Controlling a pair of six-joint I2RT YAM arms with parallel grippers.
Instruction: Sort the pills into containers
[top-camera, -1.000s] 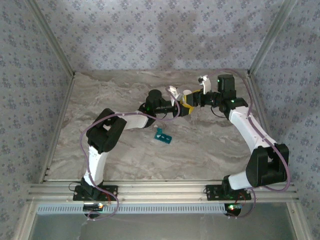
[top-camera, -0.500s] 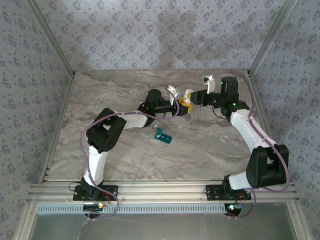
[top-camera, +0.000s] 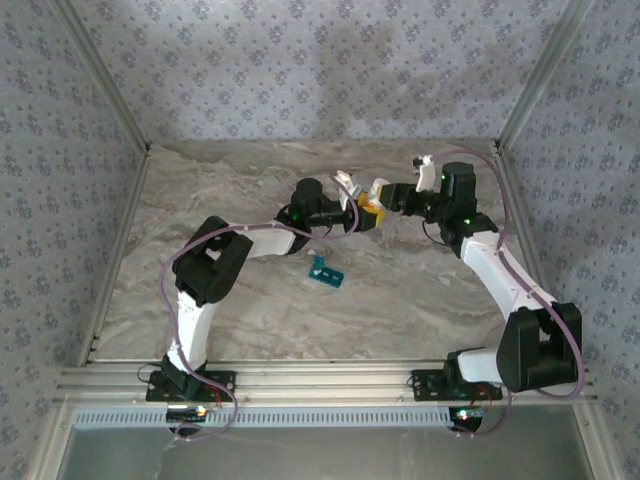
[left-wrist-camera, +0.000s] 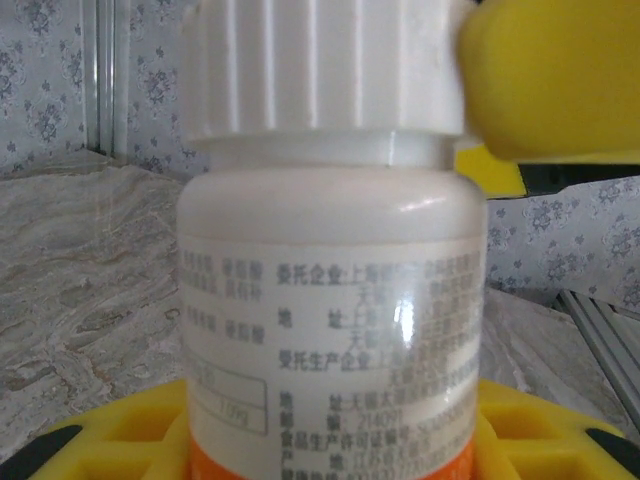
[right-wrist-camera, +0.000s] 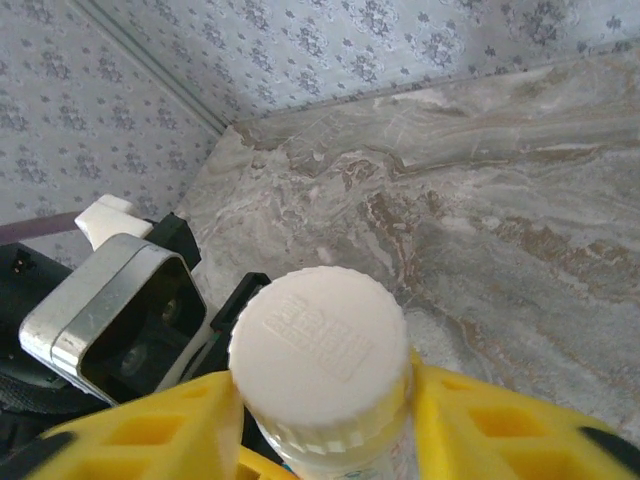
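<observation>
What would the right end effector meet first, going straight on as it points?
The ribbed cap of the white bottle, between the fingers of the right end effector; the left end effector holds that bottle.

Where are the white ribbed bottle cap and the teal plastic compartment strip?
White ribbed bottle cap (right-wrist-camera: 318, 345): right wrist view, embossed top face.
Teal plastic compartment strip (top-camera: 328, 274): top external view, its middle.

Lab enclosure — wallpapered panels (top-camera: 300, 60), aluminium frame (top-camera: 320, 381)
</observation>
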